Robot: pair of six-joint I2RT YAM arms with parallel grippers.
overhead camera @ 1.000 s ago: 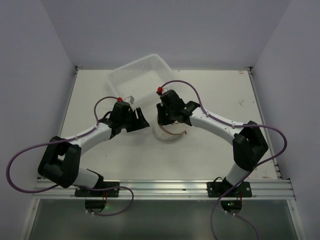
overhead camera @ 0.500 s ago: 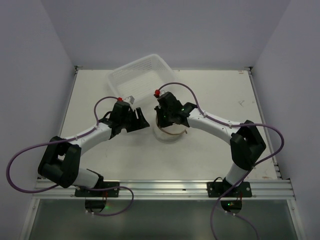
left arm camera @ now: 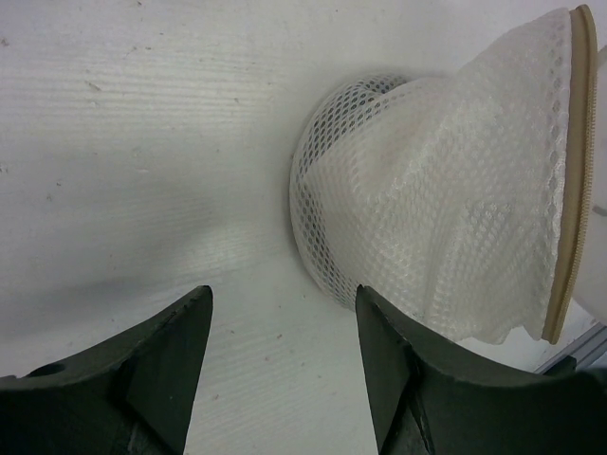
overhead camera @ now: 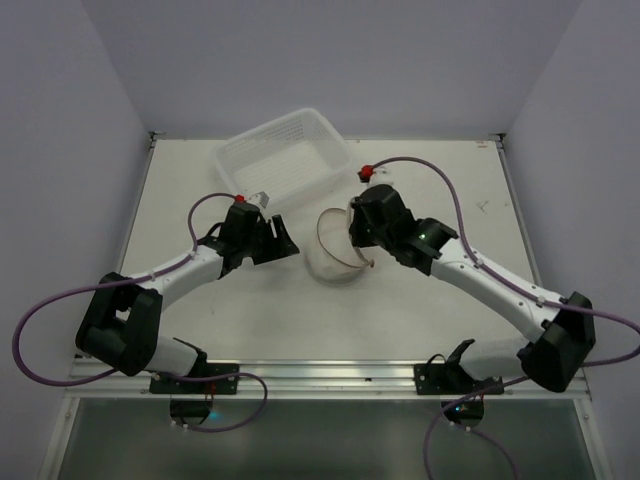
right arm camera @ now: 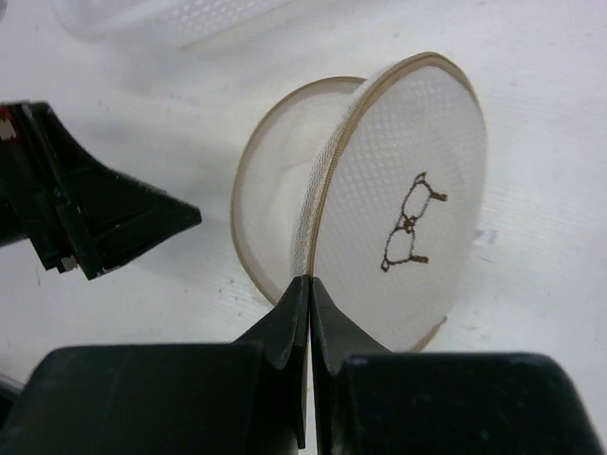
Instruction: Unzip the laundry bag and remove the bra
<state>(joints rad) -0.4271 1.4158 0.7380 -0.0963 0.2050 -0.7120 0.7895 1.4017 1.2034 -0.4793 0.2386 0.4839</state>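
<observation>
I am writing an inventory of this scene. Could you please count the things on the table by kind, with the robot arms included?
laundry bag: 1
plastic basket: 1
robot arms: 2 (left arm, right arm)
Total: 4
No bra is visible.

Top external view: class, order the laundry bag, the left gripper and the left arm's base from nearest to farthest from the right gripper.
1. The laundry bag, mid-view, pinched at its rim by the right gripper.
2. The left gripper, just left of the bag.
3. The left arm's base, bottom left of the view.
</observation>
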